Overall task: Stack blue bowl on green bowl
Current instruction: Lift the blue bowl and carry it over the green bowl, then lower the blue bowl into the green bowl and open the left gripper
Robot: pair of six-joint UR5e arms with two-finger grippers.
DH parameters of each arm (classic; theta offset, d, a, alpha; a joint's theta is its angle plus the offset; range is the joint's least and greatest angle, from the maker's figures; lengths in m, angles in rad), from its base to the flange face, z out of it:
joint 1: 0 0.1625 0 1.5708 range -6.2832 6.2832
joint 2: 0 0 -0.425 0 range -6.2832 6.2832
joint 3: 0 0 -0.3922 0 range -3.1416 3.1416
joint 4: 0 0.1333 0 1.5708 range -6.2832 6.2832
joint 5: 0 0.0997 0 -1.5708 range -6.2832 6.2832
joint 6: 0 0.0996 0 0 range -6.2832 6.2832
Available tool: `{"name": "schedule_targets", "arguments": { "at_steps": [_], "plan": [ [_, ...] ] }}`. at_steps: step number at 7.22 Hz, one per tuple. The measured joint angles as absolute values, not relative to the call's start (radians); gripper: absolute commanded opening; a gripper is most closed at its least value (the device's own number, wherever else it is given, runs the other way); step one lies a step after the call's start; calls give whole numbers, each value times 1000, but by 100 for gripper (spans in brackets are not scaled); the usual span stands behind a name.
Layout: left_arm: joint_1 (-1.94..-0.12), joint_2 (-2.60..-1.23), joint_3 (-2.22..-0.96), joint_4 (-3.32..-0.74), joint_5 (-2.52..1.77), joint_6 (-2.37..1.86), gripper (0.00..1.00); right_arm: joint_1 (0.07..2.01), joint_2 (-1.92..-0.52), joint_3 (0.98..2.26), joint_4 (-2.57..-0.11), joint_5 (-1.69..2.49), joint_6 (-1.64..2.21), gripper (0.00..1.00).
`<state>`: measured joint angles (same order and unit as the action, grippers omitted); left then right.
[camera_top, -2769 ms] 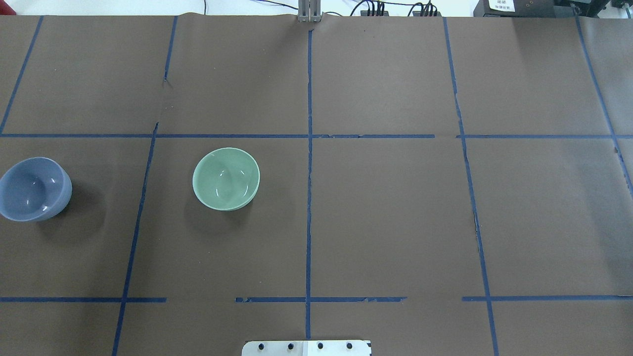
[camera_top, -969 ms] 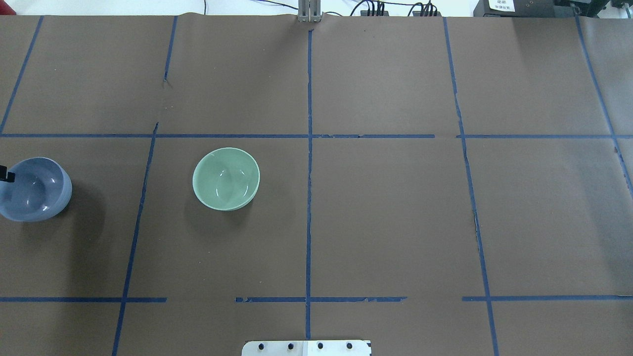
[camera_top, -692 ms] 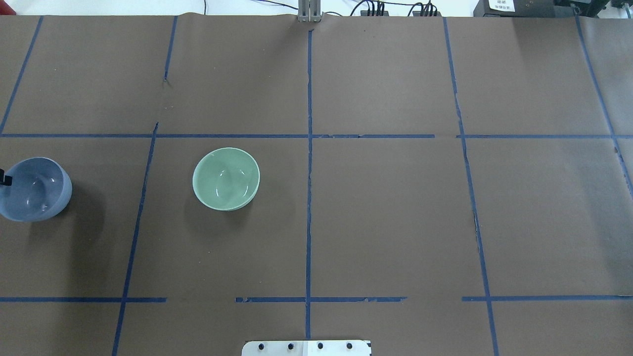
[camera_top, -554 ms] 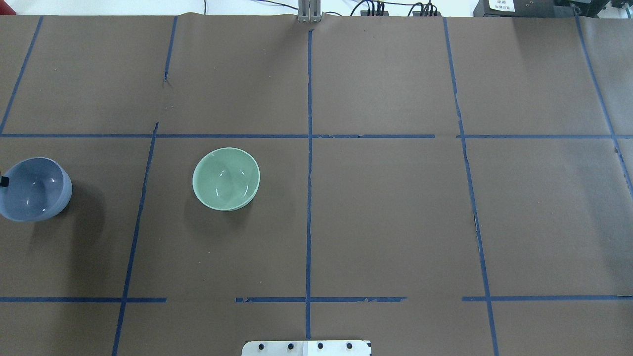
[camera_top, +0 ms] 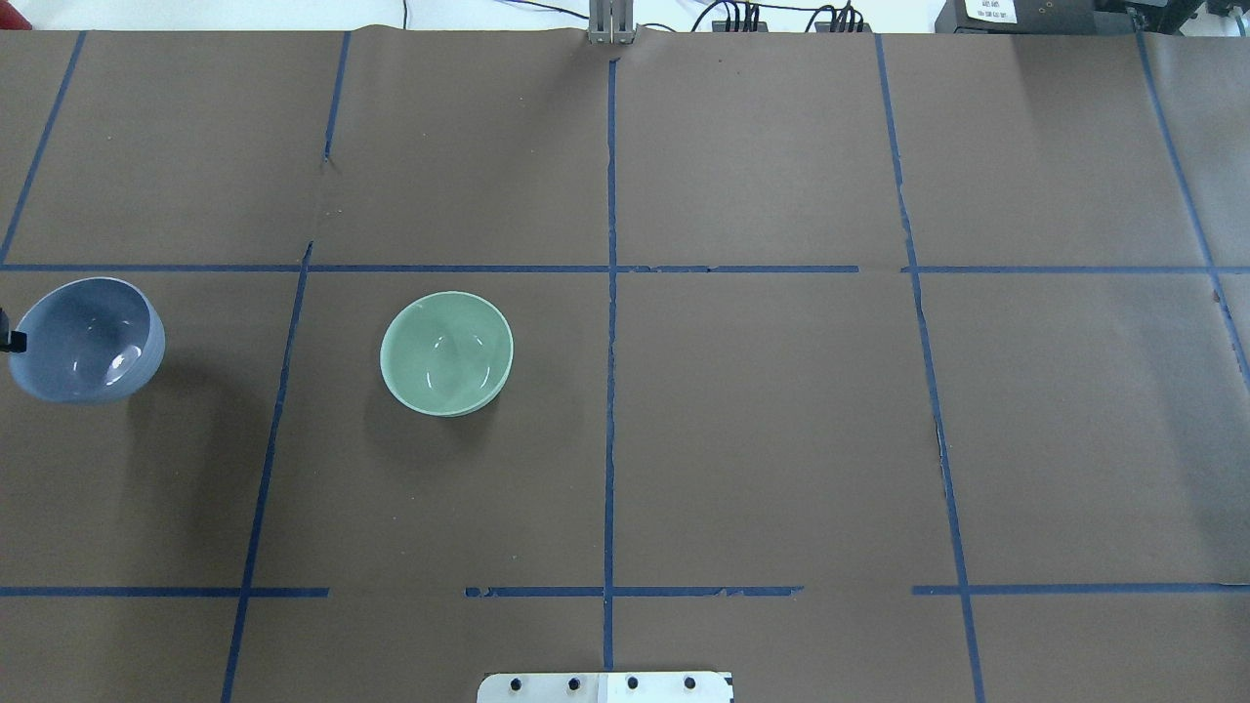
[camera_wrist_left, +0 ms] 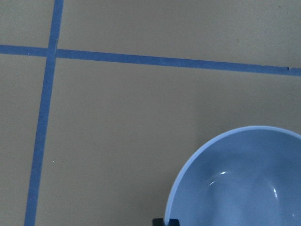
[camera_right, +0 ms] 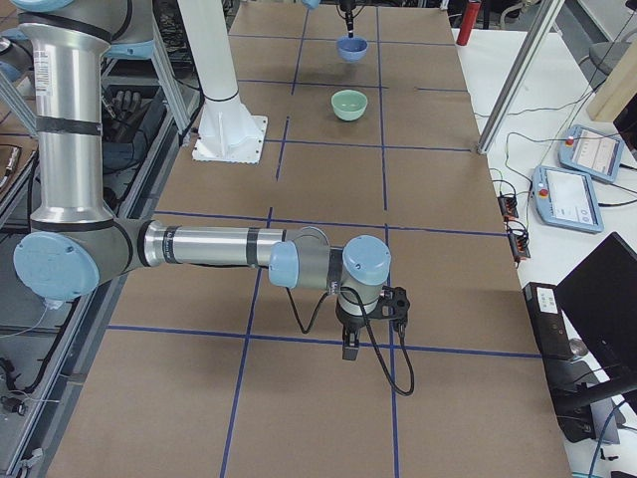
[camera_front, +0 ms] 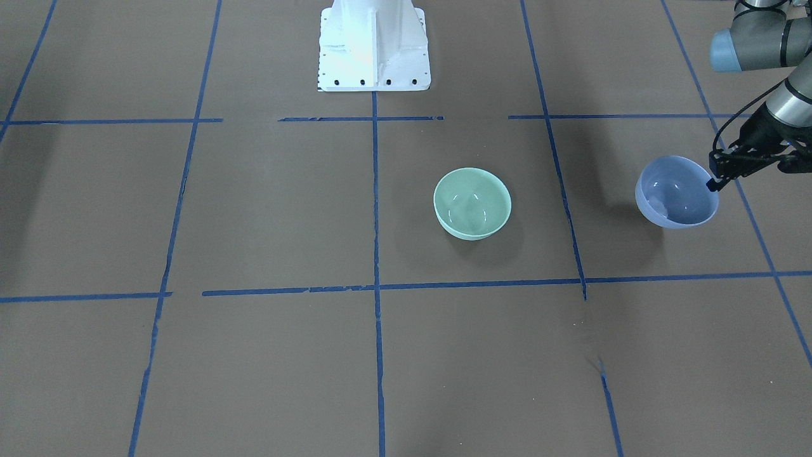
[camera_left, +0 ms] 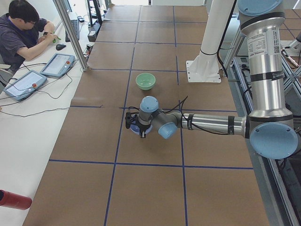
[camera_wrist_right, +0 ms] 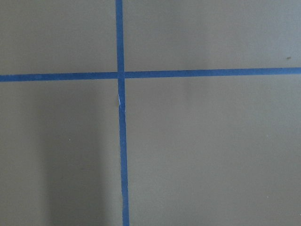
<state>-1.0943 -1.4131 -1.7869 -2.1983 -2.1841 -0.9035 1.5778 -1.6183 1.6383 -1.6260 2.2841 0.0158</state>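
Observation:
The blue bowl (camera_front: 675, 193) hangs a little above the table at the robot's far left, tilted, with its shadow beside it; it also shows in the overhead view (camera_top: 88, 340). My left gripper (camera_front: 715, 183) is shut on the bowl's outer rim, and its fingertips show at the bottom edge of the left wrist view (camera_wrist_left: 165, 221) against the rim. The green bowl (camera_front: 472, 203) stands upright and empty on the table, to the right of the blue one in the overhead view (camera_top: 446, 352). My right gripper (camera_right: 350, 347) hovers over bare table far away; I cannot tell whether it is open.
Brown paper with a blue tape grid covers the table. The robot's white base (camera_front: 373, 44) stands at the near edge. An operator (camera_left: 21, 28) sits at a side desk with tablets (camera_left: 23, 84). A red cylinder (camera_left: 14, 200) lies off the table.
The blue bowl has risen off the table and shifted toward the far side and slightly toward the green bowl, held by the left gripper at its rim. The green bowl has not moved.

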Motion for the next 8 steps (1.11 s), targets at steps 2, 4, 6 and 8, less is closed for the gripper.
{"name": "schedule_targets", "arguments": {
  "at_steps": [2, 4, 6, 8],
  "plan": [
    [-1059, -1538, -1930, -1970, -2181, -1094, 0, 1577, -1618, 1638, -1626, 2284, 16, 100],
    [-925, -1719, -1955, -1849, -2165, -1348, 0, 1578, -1618, 1638, -1626, 2284, 16, 100],
    [-779, -1850, -1955, -1779, -2081, -1557, 0, 1577, -1617, 1638, -1626, 2284, 17, 100],
    [-701, -1902, -1940, -1741, -2006, -1650, 0, 1578, -1618, 1638, -1626, 2284, 17, 100]
  ]
}}
